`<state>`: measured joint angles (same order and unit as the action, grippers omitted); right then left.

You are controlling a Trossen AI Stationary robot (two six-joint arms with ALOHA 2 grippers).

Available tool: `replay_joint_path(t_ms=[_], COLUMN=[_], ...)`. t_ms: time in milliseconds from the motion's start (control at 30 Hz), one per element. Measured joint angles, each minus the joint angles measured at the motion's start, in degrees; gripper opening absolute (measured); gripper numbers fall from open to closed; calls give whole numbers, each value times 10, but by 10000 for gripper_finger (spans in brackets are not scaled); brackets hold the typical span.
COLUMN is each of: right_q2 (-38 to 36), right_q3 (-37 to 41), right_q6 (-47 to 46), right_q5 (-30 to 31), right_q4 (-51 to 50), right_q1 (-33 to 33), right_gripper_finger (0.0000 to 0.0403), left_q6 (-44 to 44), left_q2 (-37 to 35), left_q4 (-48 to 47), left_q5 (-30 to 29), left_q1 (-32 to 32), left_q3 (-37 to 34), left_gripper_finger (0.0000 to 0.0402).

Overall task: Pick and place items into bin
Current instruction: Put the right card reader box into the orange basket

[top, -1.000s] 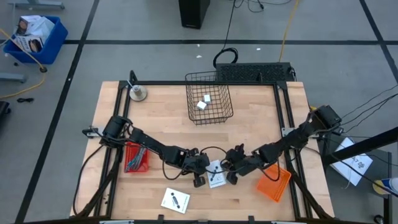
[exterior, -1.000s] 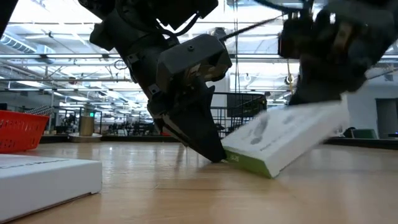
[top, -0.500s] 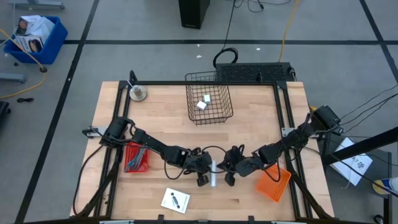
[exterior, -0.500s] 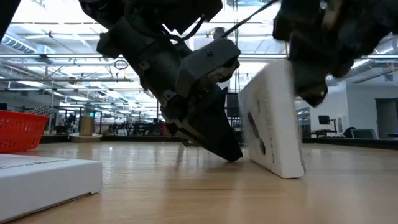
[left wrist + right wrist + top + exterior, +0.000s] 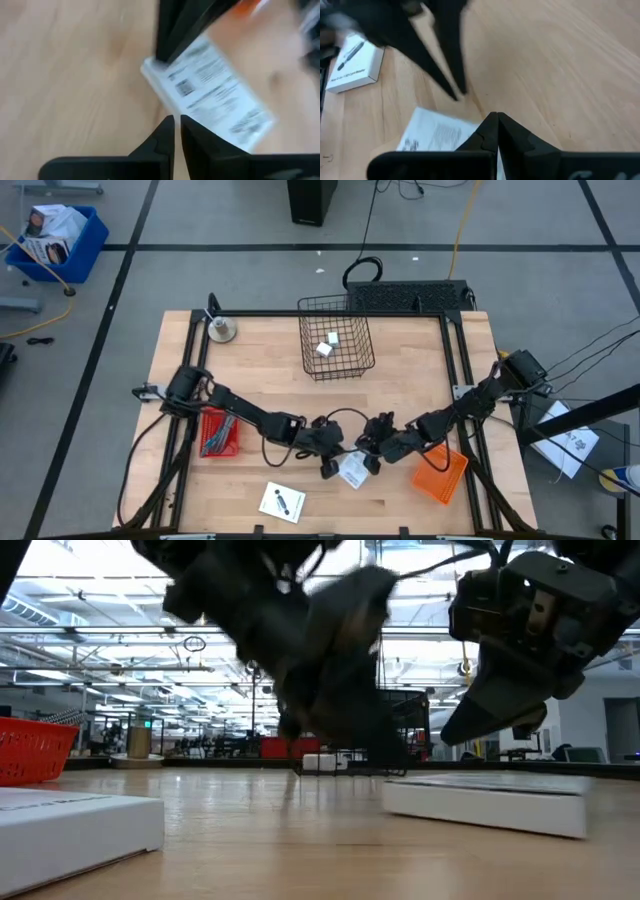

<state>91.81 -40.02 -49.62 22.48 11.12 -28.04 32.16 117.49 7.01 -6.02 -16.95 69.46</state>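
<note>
Two white boxes lie flat on the wooden surface (image 5: 260, 370): one box (image 5: 282, 502) with a black mark at the near edge left of centre, and a second box (image 5: 352, 471) just beyond it toward the middle, printed side up, lying flat between the two grippers. Left gripper (image 5: 328, 467) sits low over the surface at the second box's left edge, its fingers (image 5: 165, 137) pressed together with only a thin line between them, holding nothing; its arm runs back to the left side. Right gripper (image 5: 371, 463) hovers at the box's right edge, its fingers (image 5: 490, 131) likewise closed tip to tip and empty, the box's printed face showing just under them in the right wrist view. Right of the grippers, an orange tray (image 5: 441, 474) sits at the near right corner. On the left, a red tray (image 5: 217, 433) holds long tools. Farther off, centre, a black wire basket (image 5: 336, 348) contains small white blocks (image 5: 328, 345). At the far left corner stands a small metal bell-shaped object (image 5: 221, 330).
</note>
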Motion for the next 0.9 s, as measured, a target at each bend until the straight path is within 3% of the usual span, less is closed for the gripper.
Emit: replay_joint_path(t_ms=[200,367,633,900], right_q2=[0,-4,2,15], right_q3=[22,22,21,20], right_q6=[-28,-61,-126,-59], right_q5=[-2,-76,-74,-77], right_q4=[-4,-1,-40,-35], right_q1=[-2,-24,-71,-22], right_gripper_finger=[0,0,0,0], left_q6=[-13,-21,-31,-19], left_q2=[-12,-12,-12,-5], left_q4=[0,0,4,6], left_q5=[4,16,11,-43], left_q1=[-6,-14,-18,-16], left_q3=[1,1,1,2], left_gripper_finger=[35,35,35,35])
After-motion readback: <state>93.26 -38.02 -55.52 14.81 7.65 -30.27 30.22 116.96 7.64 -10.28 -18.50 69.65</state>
